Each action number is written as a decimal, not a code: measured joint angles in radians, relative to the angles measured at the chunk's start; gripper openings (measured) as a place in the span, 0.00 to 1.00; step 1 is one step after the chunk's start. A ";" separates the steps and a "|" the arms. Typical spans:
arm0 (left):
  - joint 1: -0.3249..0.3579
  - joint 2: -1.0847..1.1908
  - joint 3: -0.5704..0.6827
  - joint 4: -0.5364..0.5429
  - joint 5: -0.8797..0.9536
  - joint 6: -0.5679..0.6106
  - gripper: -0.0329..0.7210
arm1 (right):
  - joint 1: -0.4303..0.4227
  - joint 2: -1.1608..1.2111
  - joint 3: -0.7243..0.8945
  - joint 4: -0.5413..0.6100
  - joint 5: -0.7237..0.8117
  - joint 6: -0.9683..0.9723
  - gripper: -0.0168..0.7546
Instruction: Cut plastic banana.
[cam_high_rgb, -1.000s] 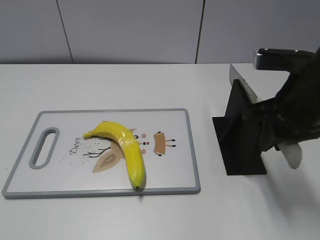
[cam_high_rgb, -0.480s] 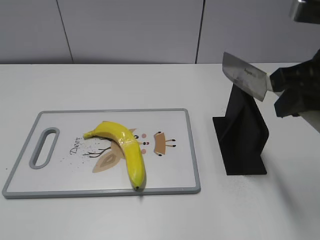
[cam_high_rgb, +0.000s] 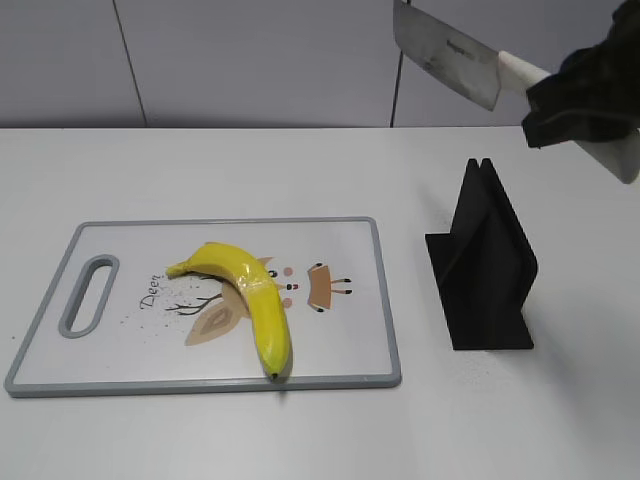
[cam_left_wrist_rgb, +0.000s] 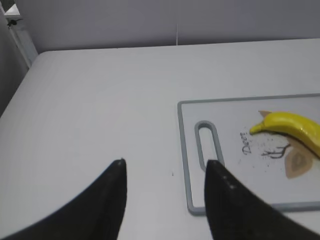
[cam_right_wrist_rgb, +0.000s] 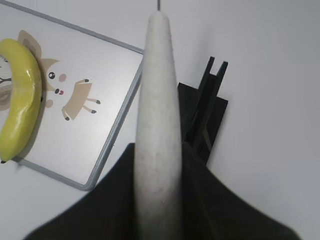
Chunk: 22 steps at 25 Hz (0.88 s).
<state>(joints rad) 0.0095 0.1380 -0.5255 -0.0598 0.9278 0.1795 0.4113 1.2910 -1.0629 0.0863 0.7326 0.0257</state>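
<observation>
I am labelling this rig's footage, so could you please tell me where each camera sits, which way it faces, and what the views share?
Exterior view: from the front, slanting down over the table; the right gripper holds a cleaver above the black knife stand.
Left wrist view: low over the table, facing the cutting board; the open left gripper shows.
Right wrist view: looking down along the cleaver's white handle, jaws clamped on it.
All three share the plastic banana on the board.
</observation>
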 joint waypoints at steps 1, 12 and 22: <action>0.000 0.038 -0.004 0.000 -0.046 0.000 0.69 | 0.000 0.029 -0.027 0.000 0.005 -0.018 0.27; -0.056 0.603 -0.151 -0.268 -0.273 0.439 0.79 | 0.000 0.283 -0.228 0.056 0.083 -0.524 0.27; -0.324 1.052 -0.540 -0.294 0.020 0.816 0.80 | 0.000 0.455 -0.385 0.391 0.275 -1.139 0.27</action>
<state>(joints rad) -0.3150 1.1899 -1.0655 -0.3538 0.9480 0.9957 0.4113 1.7457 -1.4479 0.4770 1.0079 -1.1129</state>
